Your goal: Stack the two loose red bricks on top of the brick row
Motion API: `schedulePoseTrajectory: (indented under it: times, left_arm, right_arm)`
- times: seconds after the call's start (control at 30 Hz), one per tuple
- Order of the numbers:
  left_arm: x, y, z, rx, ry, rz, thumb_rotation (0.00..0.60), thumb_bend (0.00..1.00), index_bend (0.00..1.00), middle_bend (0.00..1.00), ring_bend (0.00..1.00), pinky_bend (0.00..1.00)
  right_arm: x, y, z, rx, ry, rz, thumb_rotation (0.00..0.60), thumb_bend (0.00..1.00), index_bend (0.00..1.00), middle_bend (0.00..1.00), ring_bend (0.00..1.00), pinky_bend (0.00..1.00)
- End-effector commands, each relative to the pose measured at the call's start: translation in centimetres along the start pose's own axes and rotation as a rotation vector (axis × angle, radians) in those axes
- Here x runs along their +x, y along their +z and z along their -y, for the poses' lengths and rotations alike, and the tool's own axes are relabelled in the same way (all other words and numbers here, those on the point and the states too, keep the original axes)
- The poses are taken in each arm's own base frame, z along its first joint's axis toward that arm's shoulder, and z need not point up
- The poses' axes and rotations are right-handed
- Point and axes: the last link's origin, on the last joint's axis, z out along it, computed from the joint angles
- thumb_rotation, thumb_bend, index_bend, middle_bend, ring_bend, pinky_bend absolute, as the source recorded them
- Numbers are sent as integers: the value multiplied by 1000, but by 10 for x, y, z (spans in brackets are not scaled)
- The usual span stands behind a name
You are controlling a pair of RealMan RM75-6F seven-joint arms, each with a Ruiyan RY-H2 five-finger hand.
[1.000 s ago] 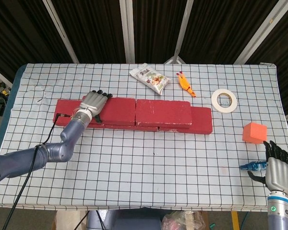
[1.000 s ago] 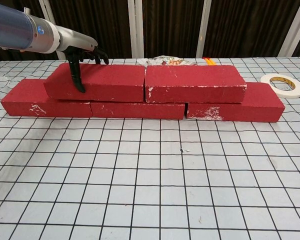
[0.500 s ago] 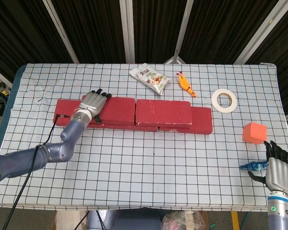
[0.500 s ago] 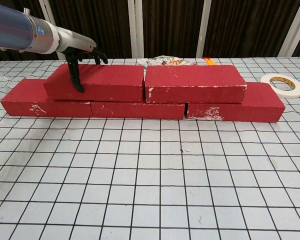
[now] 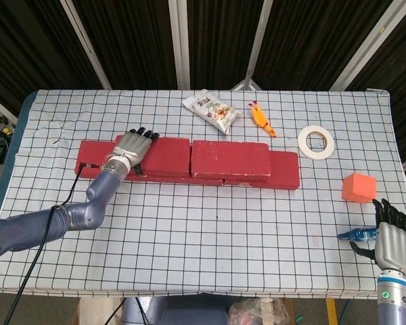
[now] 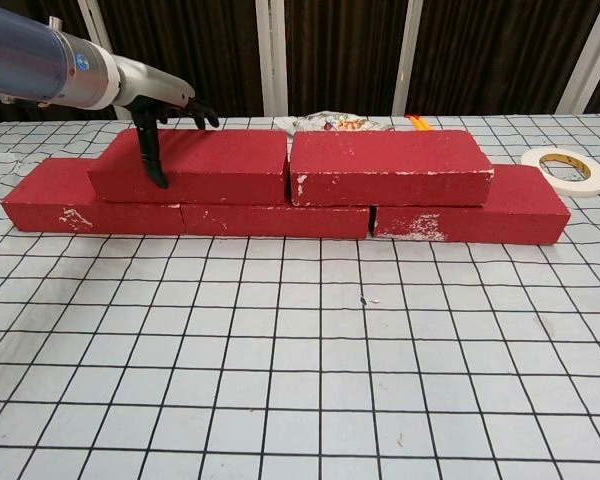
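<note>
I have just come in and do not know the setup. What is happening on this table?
The robot's left hand touches the left upper brick, thumb on its front face, atop a row of three red bricks. A second upper brick sits beside it. The right hand rests idle at the table's near corner.

Five red bricks (image 6: 388,167), one tape roll (image 5: 316,141), one orange cube (image 5: 359,188), one snack packet (image 5: 210,110), one rubber chicken (image 5: 260,119).

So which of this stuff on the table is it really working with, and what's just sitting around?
Part of the job:
bottom brick row
two upper bricks
left hand, on the left upper brick

Just lying about:
snack packet
rubber chicken
tape roll
orange cube
</note>
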Motion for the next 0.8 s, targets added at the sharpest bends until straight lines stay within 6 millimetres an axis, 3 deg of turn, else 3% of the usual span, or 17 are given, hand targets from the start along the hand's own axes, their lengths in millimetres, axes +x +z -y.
schedulePoseTrajectory:
  times: [0.03,0.17,0.3,0.37,0.6,0.8]
  left_arm:
    - [6,-5,2,0,-11,-11,600,0,64,27,0,120]
    - [13,-19,12,3,-43,-23,600,0,12,0,0,104]
    - [15,-37,36,36,-78,-44,600,0,0,0,0,93]
    - [8,-48,58,70,-91,-60,600,0,0,3,0,93]
    - [-21,-68,106,143,-92,-32,600,0,26,23,0,95]
    - [-32,-74,122,158,-93,-31,600,0,34,26,0,95]
  right_arm:
    - [0,0,0,-1,0,0,600,187,83,32,0,0]
    - [0,0,0,1,0,4,600,187,83,32,0,0]
    - [-1,-1,0,3,1,9,600,187,83,32,0,0]
    - [0,0,0,2,3,9,600,187,83,32,0,0]
    - [-2,-1,2,9,2,18,600,187,83,32,0,0]
    - [-3,-1,3,14,-1,24,600,186,83,32,0,0]
